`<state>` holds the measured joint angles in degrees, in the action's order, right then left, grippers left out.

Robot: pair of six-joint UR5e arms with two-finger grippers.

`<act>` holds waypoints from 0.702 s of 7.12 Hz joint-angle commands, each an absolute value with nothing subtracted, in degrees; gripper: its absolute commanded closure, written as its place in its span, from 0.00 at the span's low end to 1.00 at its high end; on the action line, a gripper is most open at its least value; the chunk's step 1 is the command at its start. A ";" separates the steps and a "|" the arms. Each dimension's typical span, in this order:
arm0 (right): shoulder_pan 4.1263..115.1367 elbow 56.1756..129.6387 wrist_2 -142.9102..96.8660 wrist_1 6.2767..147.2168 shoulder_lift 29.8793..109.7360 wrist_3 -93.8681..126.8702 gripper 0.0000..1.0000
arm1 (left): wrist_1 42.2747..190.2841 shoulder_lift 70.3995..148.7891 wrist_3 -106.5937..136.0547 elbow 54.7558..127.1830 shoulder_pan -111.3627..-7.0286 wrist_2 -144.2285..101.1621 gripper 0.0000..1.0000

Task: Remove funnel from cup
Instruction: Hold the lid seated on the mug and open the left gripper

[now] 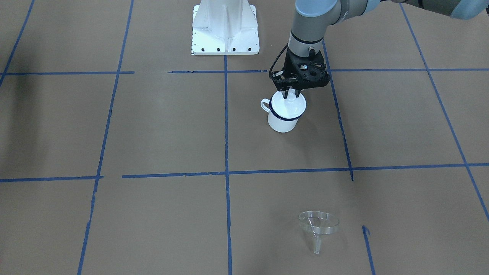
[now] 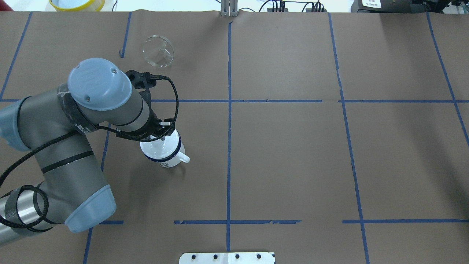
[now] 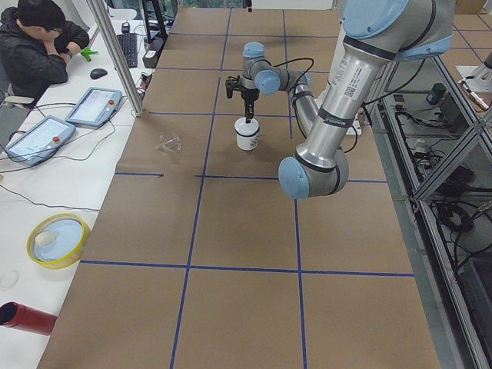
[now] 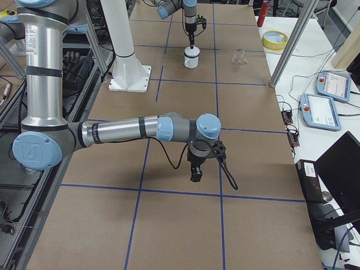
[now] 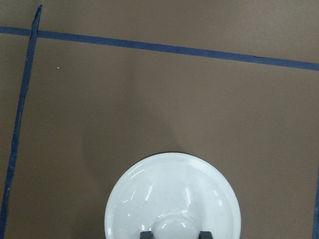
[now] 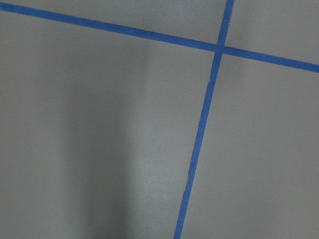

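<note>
The clear funnel (image 1: 319,225) lies on its side on the brown table, far from the cup and apart from it; it also shows in the overhead view (image 2: 158,51). The white cup (image 1: 282,123) with a dark blue rim stands upright, handle to the side. A white round knobbed lid (image 5: 169,194) covers it. My left gripper (image 1: 290,94) points straight down over the cup, its fingers (image 5: 146,234) closed against both sides of the lid's knob. My right gripper (image 4: 195,174) hangs low over bare table, far from both; I cannot tell if it is open.
The white robot base plate (image 1: 225,30) sits mid-table on the robot's side. A yellow-rimmed bowl (image 3: 58,238) and a red cylinder (image 3: 23,317) lie beyond the table's far edge, beside tablets and a seated operator (image 3: 38,38).
</note>
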<state>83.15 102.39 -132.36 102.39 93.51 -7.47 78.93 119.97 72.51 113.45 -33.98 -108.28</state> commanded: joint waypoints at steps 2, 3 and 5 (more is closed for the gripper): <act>83.14 102.39 -132.36 102.39 93.52 -7.47 0.00 | 79.10 119.97 72.42 112.77 -33.75 -108.28 1.00; 83.14 102.39 -132.36 102.39 93.52 -7.47 0.00 | 79.62 119.88 72.42 112.76 -33.75 -108.28 1.00; 83.14 102.39 -132.36 102.39 93.52 -7.47 0.00 | 79.80 119.88 72.33 112.76 -33.75 -108.28 0.65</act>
